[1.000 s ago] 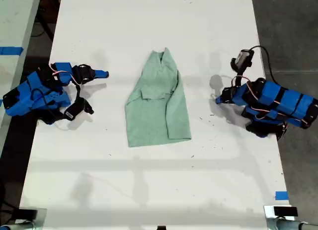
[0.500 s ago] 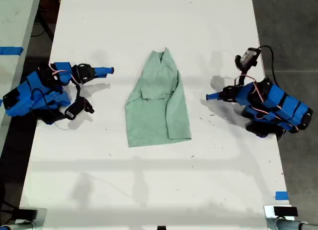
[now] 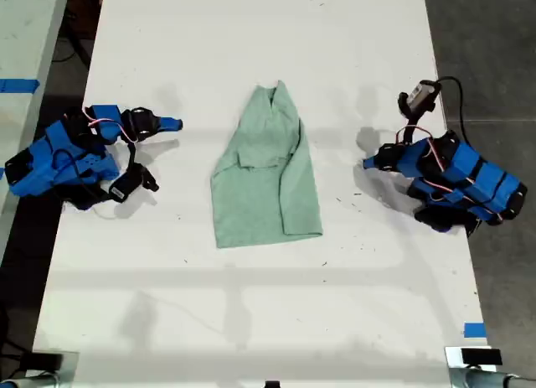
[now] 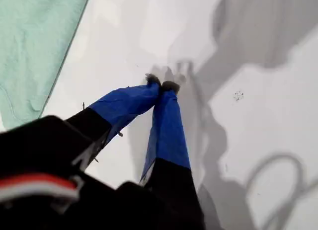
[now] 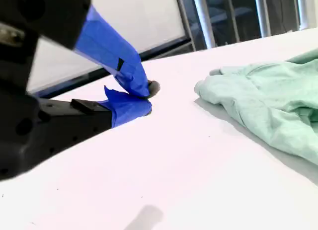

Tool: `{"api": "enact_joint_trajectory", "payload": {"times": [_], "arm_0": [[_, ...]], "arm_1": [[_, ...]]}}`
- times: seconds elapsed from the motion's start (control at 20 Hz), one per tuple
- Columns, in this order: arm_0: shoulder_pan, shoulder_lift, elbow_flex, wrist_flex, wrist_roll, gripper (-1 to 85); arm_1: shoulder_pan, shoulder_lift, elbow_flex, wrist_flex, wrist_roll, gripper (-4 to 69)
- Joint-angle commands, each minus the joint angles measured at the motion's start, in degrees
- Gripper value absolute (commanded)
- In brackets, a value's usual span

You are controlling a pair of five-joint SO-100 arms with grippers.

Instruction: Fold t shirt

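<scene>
Lying mid-table [image 3: 126, 304] between 2 parked arms, the t shirt [image 3: 266, 178] looks limp and light, best pinched at its hem corners, while my first gripper [image 4: 161, 83] and my second gripper [image 5: 145, 97] sit clenched on nothing.

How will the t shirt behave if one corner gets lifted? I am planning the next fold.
The t shirt would probably droop limply: it lies flat with soft creases and a sleeve folded over. It looks thin, so likely light. Its folded layers may slide apart when pulled.
</scene>
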Motion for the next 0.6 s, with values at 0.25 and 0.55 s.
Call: {"api": "enact_joint_trajectory", "payload": {"times": [0.25,0.55], "arm_0": [[-0.2,0.4,1.1,0.0,-0.9,22.8],[0.1,0.4,1.1,-0.2,-0.6,0.6]], "arm_1": [[0.0,0.6,1.5,0.3,-0.4,40.0],[0.4,0.6,1.5,0.3,-0.2,39.7]]}}
